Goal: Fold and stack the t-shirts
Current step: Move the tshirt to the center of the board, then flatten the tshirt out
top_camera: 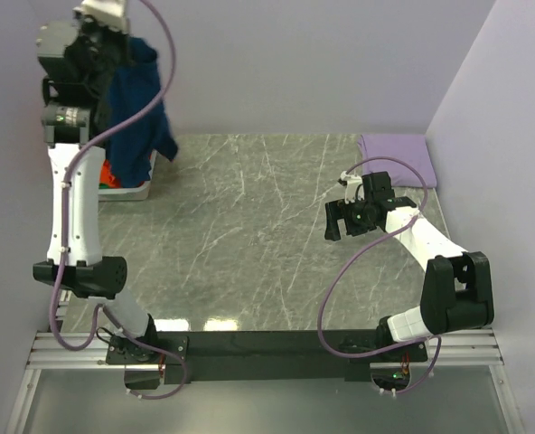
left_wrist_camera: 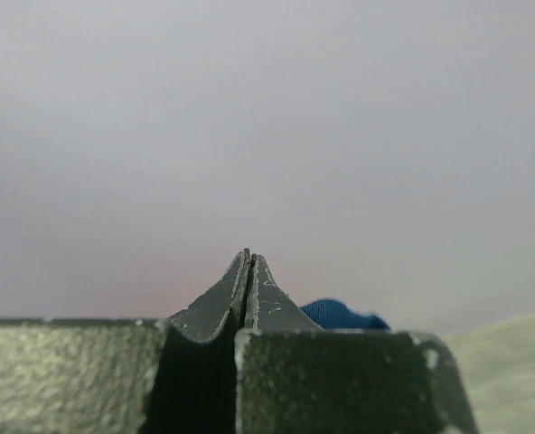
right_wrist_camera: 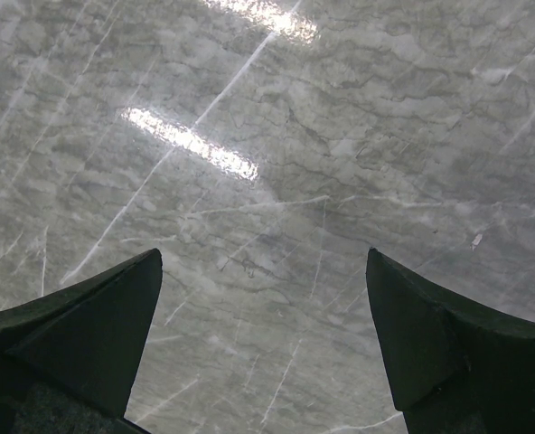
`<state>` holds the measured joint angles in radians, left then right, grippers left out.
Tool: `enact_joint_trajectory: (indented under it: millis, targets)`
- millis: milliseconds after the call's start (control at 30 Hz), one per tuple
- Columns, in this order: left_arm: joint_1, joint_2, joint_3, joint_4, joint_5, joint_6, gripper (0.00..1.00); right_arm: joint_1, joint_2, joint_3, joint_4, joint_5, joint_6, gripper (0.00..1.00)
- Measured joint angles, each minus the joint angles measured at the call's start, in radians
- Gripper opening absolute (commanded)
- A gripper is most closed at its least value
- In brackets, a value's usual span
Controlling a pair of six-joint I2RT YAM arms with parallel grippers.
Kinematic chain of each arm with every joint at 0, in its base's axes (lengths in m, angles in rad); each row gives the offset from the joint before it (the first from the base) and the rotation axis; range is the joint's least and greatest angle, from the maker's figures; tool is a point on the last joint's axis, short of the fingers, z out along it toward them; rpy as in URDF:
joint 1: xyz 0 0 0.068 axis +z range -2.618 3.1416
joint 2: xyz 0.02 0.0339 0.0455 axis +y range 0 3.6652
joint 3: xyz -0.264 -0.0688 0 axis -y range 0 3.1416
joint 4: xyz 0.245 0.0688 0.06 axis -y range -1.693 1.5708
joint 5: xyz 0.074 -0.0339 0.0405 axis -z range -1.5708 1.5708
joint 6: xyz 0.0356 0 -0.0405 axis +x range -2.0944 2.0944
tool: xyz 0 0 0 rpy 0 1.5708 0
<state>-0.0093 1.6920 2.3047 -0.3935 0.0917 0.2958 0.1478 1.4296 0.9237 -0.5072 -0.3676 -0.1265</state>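
The navy blue t-shirt (top_camera: 141,99) hangs in the air at the far left, its hem dangling over the basket. My left gripper (top_camera: 112,43) is raised high above it and shut on its top edge. In the left wrist view the jaws (left_wrist_camera: 248,258) are pressed together, and a bit of blue cloth (left_wrist_camera: 340,315) shows just behind them. An orange t-shirt (top_camera: 111,174) peeks out of the basket below. My right gripper (top_camera: 333,221) hovers open over the bare table at the right, with only marble between its fingers (right_wrist_camera: 263,271).
A white slotted basket (top_camera: 132,191) stands at the back left under the hanging shirt. A folded lilac cloth (top_camera: 396,155) lies at the back right corner. The grey marble tabletop (top_camera: 240,235) spreads between the arms, walled at the back and right.
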Motion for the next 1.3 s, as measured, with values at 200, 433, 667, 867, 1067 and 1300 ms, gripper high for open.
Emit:
enact_joint_trajectory:
  millis: [200, 433, 667, 867, 1067, 1300]
  targets:
    - [-0.306, -0.026, 0.062, 0.0, 0.023, -0.083, 0.01, -0.003, -0.006, 0.0, 0.0, 0.008, 0.01, 1.0]
    - [-0.43, -0.065, 0.026, 0.019, 0.093, -0.306, 0.0, -0.064, -0.057, 0.0, -0.003, 0.006, 0.013, 1.0]
    - [-0.217, -0.183, -0.15, 0.08, 0.266, -0.566, 0.01, -0.19, -0.093, 0.0, -0.013, -0.027, -0.002, 1.0]
    - [-0.196, -0.116, -0.105, 0.012, 0.42, -0.577, 0.57, -0.195, -0.09, 0.01, -0.055, -0.097, -0.03, 1.0]
    - [-0.23, -0.187, -0.544, -0.091, 0.452, -0.402, 0.7, -0.182, -0.061, 0.04, -0.124, -0.158, -0.072, 0.99]
    - [-0.544, -0.188, -1.023, -0.199, 0.31, -0.08, 0.72, -0.17, 0.002, 0.056, -0.145, -0.152, -0.066, 0.98]
